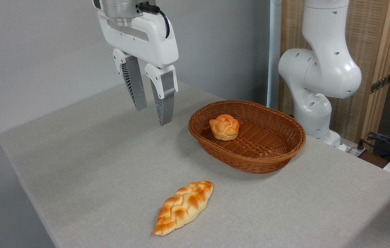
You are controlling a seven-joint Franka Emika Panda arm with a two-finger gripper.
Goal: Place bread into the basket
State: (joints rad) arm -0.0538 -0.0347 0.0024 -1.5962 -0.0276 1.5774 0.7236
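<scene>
The bread (183, 207) lies flat on the grey table (88, 165), near the front edge, its braided golden crust up and a strip of pale underside showing along its lower side. It sits slantwise, one pointed end toward the front left, the other toward the back right. Nothing touches it.

Behind it and a little to the right stands the basket (267, 156), oval and reddish-brown, its woven rim clear of the loaf with bare cloth between them. Inside, toward the left end, rests a small round bun (224, 127), orange on top, on the basket's floor and close to the near-left wall.

Up and to the left of the basket hangs the claw (152, 113), well above the tabletop and far back from the loaf. Its two ribbed grey fingers (134, 84) point downward with a slight tilt, and there is a plain gap between the tips, spread fully open. Nothing is between them and they touch neither table, basket nor bread.

The white arm (319, 72) rises at the far right corner of the table, behind the basket, in front of a pale slatted screen (370, 41). Some dark cables (388, 139) lie off the table's right side.
</scene>
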